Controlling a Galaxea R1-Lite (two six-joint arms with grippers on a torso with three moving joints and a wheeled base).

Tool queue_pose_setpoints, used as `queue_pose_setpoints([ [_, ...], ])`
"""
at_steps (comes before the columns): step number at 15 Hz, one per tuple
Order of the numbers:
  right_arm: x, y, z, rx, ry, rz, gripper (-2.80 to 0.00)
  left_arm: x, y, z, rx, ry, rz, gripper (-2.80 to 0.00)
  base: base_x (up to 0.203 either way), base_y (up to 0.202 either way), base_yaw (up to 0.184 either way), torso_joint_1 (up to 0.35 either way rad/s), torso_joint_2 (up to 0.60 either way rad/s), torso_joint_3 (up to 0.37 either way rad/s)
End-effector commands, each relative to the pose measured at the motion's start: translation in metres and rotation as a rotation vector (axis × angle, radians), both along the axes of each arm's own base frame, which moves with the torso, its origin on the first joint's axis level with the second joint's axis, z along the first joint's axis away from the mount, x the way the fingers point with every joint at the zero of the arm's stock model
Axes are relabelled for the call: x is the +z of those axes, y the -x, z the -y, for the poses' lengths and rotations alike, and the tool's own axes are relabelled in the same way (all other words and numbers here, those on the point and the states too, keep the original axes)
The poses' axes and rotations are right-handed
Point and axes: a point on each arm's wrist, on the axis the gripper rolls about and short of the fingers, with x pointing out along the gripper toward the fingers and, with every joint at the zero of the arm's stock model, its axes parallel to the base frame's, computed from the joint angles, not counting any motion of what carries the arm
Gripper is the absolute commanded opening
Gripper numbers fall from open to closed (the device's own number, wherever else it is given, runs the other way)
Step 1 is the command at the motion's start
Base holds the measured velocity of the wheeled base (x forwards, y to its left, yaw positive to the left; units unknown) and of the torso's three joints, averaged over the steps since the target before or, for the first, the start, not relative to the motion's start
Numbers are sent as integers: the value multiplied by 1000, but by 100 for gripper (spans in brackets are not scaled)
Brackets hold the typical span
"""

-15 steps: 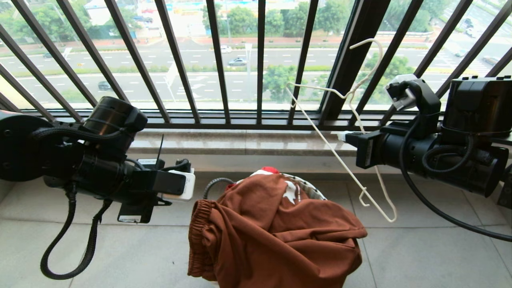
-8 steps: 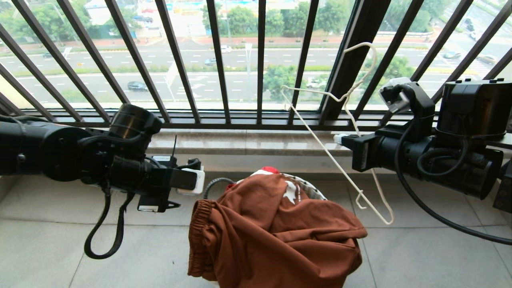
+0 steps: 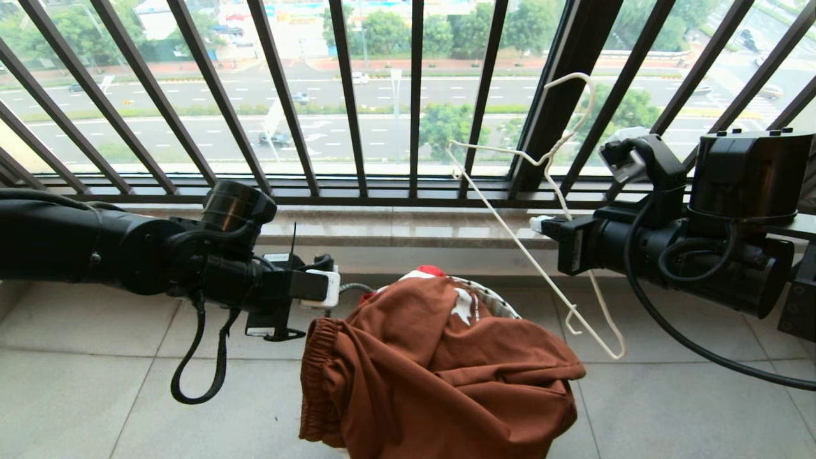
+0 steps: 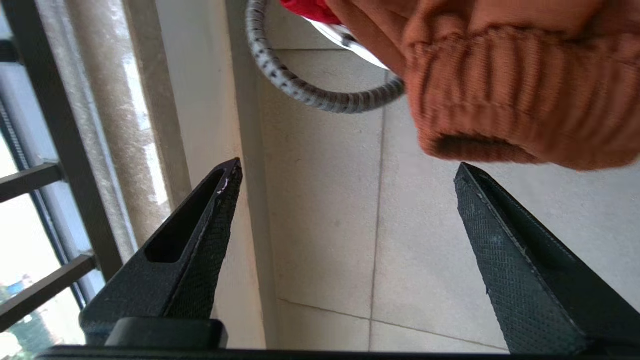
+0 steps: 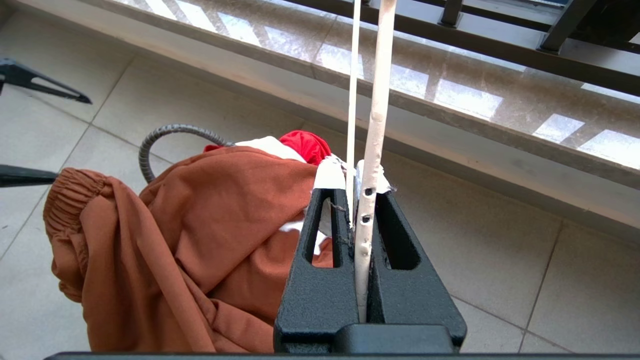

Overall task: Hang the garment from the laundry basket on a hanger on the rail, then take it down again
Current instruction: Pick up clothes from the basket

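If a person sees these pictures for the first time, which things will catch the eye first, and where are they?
First comes the rust-brown garment, heaped over the laundry basket on the floor tiles in the middle. To its right, the right pincer is shut on the thin cream-white hanger, holding it in the air before the black balcony railing. On the left, the left pincer stands wide open beside the garment's gathered waistband.

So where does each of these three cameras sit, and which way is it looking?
Head: up top, facing down at the shorts in the basket; both arms show.
Left wrist: behind the open left gripper, facing the waistband.
Right wrist: behind the right gripper, shut on the hanger.
All three share the shorts.
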Motion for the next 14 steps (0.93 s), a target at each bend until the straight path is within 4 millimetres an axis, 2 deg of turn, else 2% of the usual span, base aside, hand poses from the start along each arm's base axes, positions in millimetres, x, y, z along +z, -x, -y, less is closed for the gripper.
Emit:
queue_pose_setpoints([
  [1, -1, -1, -1, 1, 0, -1, -280, -10, -9, 3, -4, 3, 8, 0, 0, 0, 0, 0, 0, 0],
  [5, -4, -3, -2, 1, 6, -11, -280, -11, -9, 8, -17, 113, -40, 0, 0, 0, 0, 0, 0, 0],
  [8, -6, -5, -3, 1, 9, -18, -280, -7, -5, 7, -15, 124, -41, 0, 0, 0, 0, 0, 0, 0],
  [10, -6, -5, -3, 1, 9, -18, -280, -5, 3, 4, -26, 128, -100, 0, 0, 0, 0, 0, 0, 0],
  [14, -7, -5, -3, 1, 11, -19, -280, -17, 0, 7, -39, 141, -183, 0, 0, 0, 0, 0, 0, 0],
])
